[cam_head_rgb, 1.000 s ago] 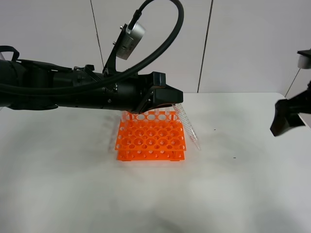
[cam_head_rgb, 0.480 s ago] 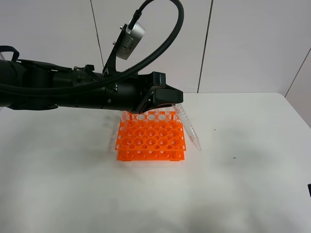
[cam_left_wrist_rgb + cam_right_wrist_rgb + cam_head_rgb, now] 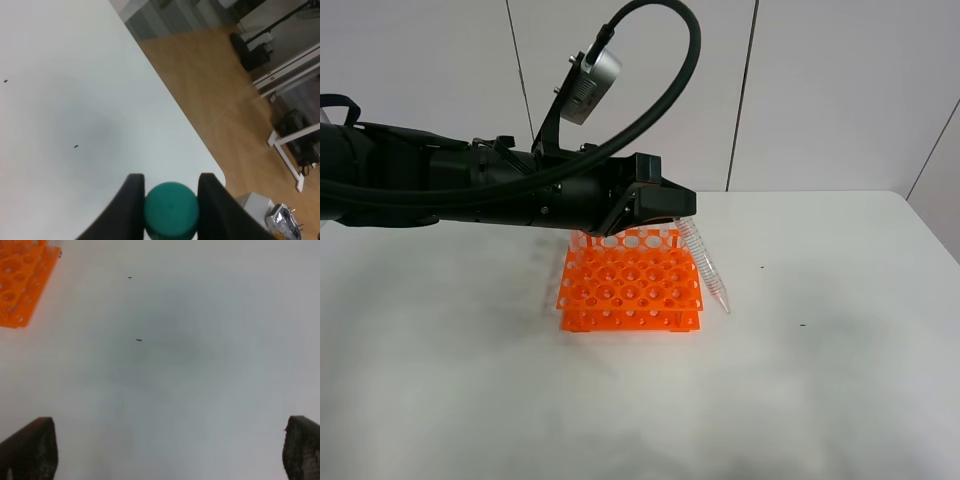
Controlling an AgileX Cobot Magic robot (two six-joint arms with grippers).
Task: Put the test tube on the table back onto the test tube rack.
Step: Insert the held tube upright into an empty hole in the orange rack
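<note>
Test tube [image 3: 708, 268] tilted just beside the orange test tube rack [image 3: 630, 292], teal cap [image 3: 171, 212] clamped in my left gripper [image 3: 171, 186]; my right gripper [image 3: 167, 440] gapes wide.

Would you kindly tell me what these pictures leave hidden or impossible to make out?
- Exterior high view: the left claw covers the test tube's top; the left arm hides the test tube rack's back row, so tubes there cannot be confirmed; the right claw is out of frame.
- Left wrist view: the teal cap blocks the tube's body and tip.
- Right wrist view: the edge cuts off all but one rack corner.
</note>
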